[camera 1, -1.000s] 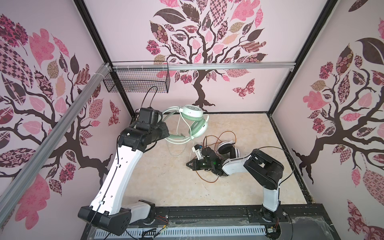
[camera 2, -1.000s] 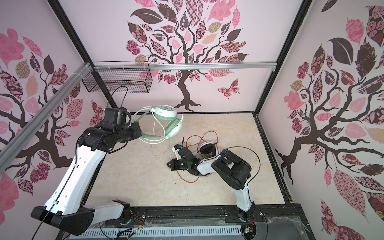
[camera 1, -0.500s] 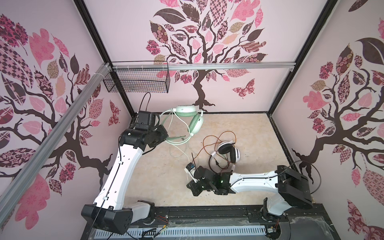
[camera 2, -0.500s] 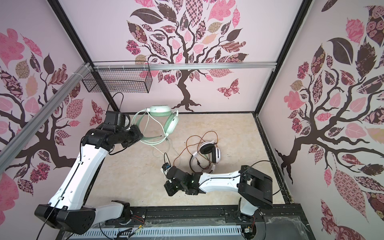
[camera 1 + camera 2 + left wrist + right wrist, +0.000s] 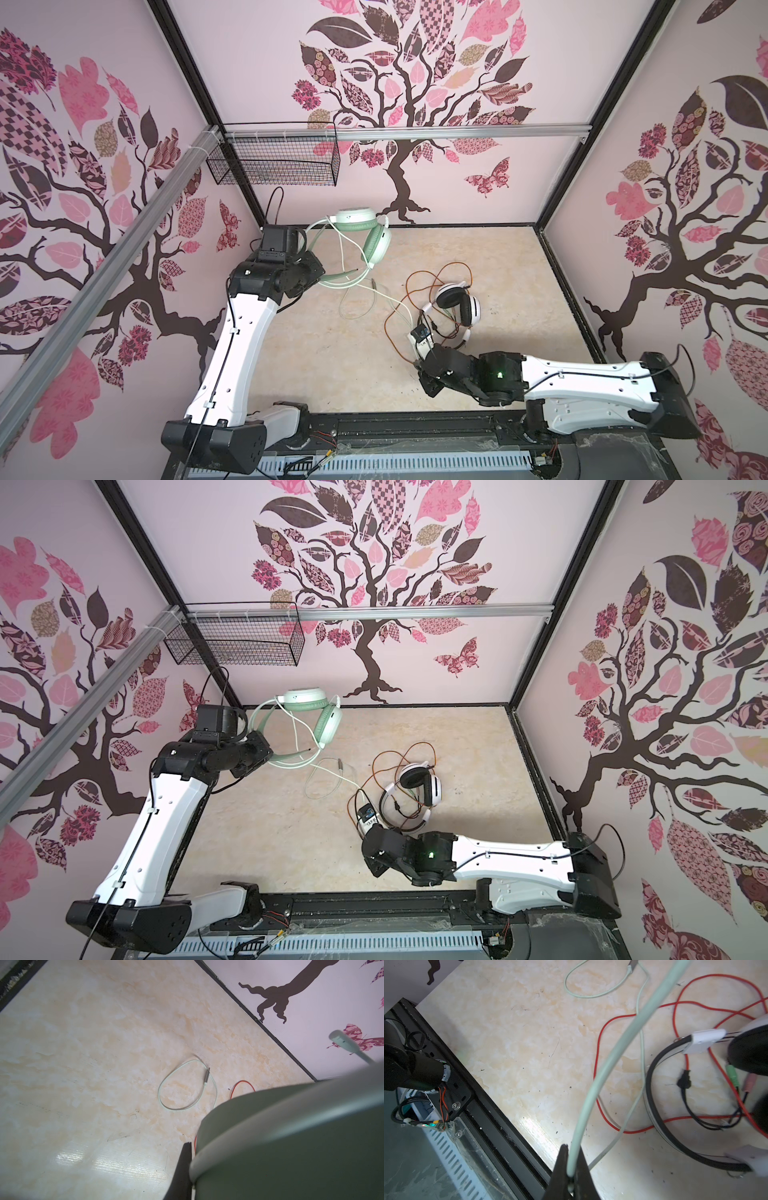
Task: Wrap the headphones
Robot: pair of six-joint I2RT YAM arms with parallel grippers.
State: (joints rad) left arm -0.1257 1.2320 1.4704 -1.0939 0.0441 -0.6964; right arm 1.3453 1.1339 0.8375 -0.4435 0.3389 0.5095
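Note:
The mint-green headphones (image 5: pixel 376 245) (image 5: pixel 328 729) hang above the back left of the floor, and my left gripper (image 5: pixel 316 270) (image 5: pixel 266 752) is shut on their headband. In the left wrist view one dark finger (image 5: pixel 184 1163) presses against the grey-green band (image 5: pixel 291 1136); the other finger is hidden. Their pale green cable (image 5: pixel 353 307) (image 5: pixel 612 1053) loops over the floor and runs up into my right gripper (image 5: pixel 426 380) (image 5: pixel 572 1159), which is shut on it near the front middle. The white and black headphones (image 5: pixel 457 305) (image 5: pixel 419 789) lie to the right amid their orange-red cable (image 5: pixel 415 286) (image 5: pixel 598 1064).
A black wire basket (image 5: pixel 274 166) hangs on the back wall at the left. The black front rail (image 5: pixel 415 424) (image 5: pixel 483 1105) runs close beside my right gripper. The pale cable's metal plug (image 5: pixel 206 1076) lies loose mid-floor. Green and pink plugs (image 5: pixel 732 1076) lie by the white headset.
My right gripper has drawn back from beside the white headset toward the front rail, then shifted right, pulling the pale green cable along. The left gripper has turned the mint headset and shifted it slightly left.

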